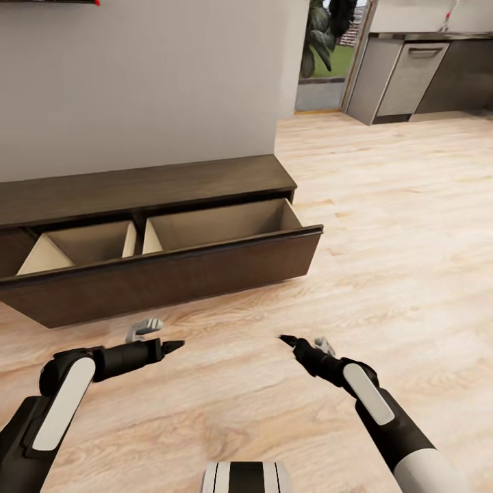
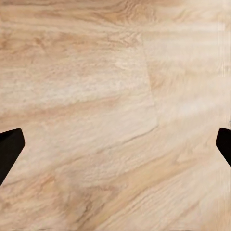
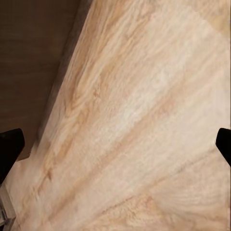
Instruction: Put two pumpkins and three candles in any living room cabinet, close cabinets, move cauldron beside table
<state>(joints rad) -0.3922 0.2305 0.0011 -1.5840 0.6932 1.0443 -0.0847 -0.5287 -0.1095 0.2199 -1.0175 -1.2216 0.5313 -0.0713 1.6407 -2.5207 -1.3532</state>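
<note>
1. From the head view, the cabinet (image 1: 147, 205) sits low against the grey wall with its long front pulled out, so both pale compartments lie open to the top. I'd judge it is open like this to receive the pumpkins and candles, and it is bare inside as far as I can see. Both arms hang low over the wood floor (image 1: 383, 226) in front of it. The left gripper (image 1: 156, 337) and right gripper (image 1: 301, 342) hold nothing, and the drawer front lies just beyond them, not touched.

2. In the left wrist view, only floor planks pass between two dark fingertips (image 2: 10, 149) set at opposite edges, so this hand stands wide apart and empty.

3. In the right wrist view, the fingertips (image 3: 9, 147) are likewise spread with nothing between them. The cabinet's dark front (image 3: 33, 57) shows ahead of that hand, near but apart.
</note>
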